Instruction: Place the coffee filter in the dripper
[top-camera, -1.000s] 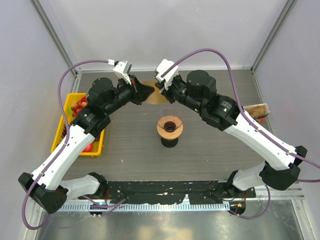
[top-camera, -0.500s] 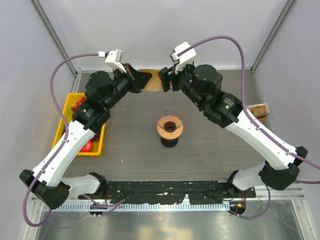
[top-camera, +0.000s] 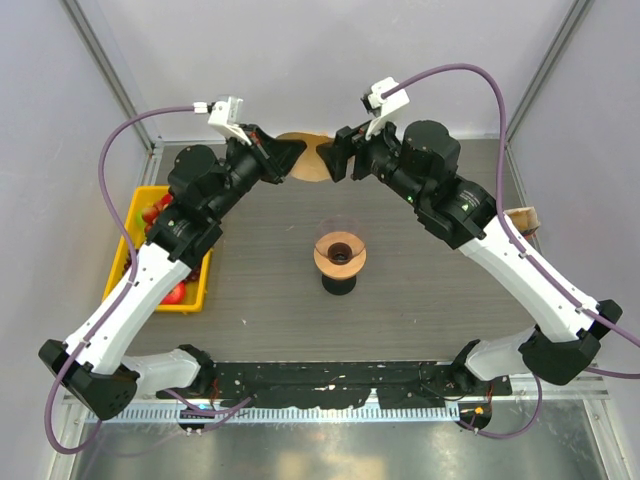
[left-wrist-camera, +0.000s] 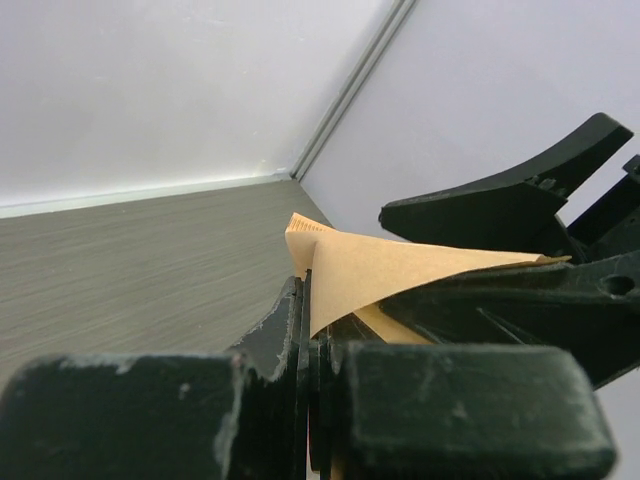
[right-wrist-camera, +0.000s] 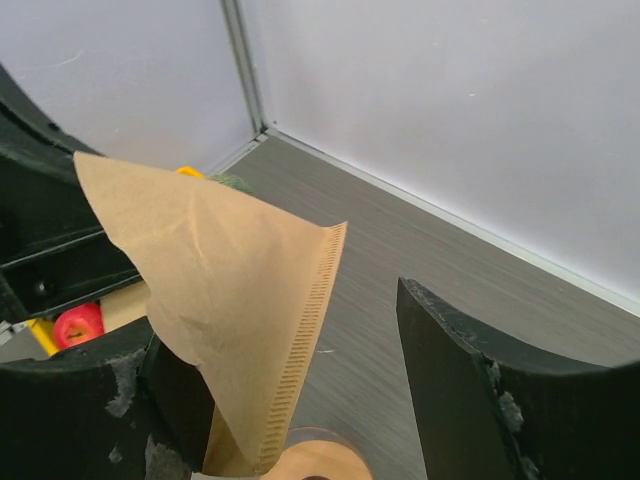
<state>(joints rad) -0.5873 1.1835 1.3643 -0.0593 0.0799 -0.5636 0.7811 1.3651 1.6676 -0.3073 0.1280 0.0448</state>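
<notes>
tan coffee filter (left-wrist-camera: 400, 268), pinched in left gripper (left-wrist-camera: 309, 305)

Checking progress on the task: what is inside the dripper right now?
Nothing: the dripper shows a bare orange bowl and its dark centre hole. The filter is held beyond it, pinched by the left gripper. What lies below the hole is hidden.

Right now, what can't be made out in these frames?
1. Top view: the coffee filter's full shape, covered by the left gripper and right gripper.
2. Right wrist: the dripper, cut off by the bottom edge; only a rim sliver shows.
3. Top view: the yellow bin's contents, partly under the left arm.
</notes>
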